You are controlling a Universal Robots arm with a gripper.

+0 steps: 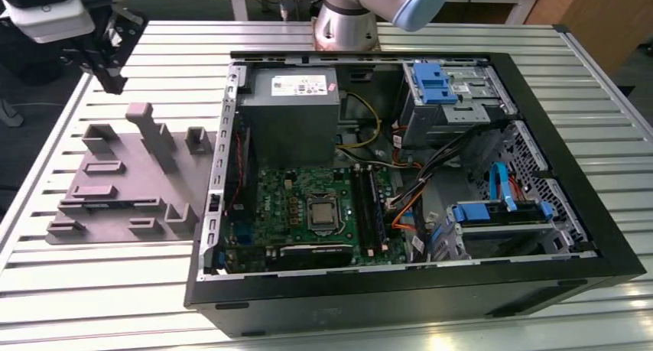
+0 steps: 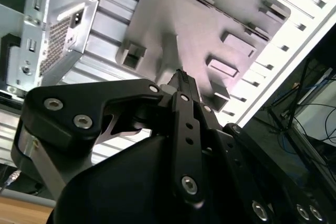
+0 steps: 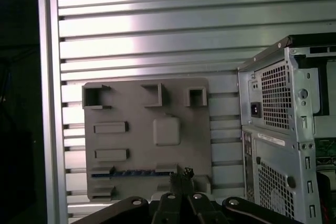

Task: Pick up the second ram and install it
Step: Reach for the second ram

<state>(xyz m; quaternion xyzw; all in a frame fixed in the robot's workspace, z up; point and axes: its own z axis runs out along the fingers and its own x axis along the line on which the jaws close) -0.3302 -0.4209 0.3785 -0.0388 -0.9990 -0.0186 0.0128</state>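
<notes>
Exterior view, from its left: the end effector (image 1: 110, 82) hovered narrow and empty near the grey fixture (image 1: 133, 183), where the second ram (image 3: 131, 173) sat edge-up in the first wrist view. Descending unopened, it could strike the ram; the computer case (image 1: 408, 297) stood rightward.

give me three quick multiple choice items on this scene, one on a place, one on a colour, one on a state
1. Where is the second ram?
A in the grey fixture plate
B in the gripper
C in a board socket

2. What colour is the motherboard?
A red
B green
C white

3. How is the gripper?
A wide open
B shut on the ram
C shut, empty

Answers:
1 A: it lies in a slot of the plate, in the first wrist view.
2 B: green shows inside the case.
3 C: its fingertips meet with nothing between them.
</notes>
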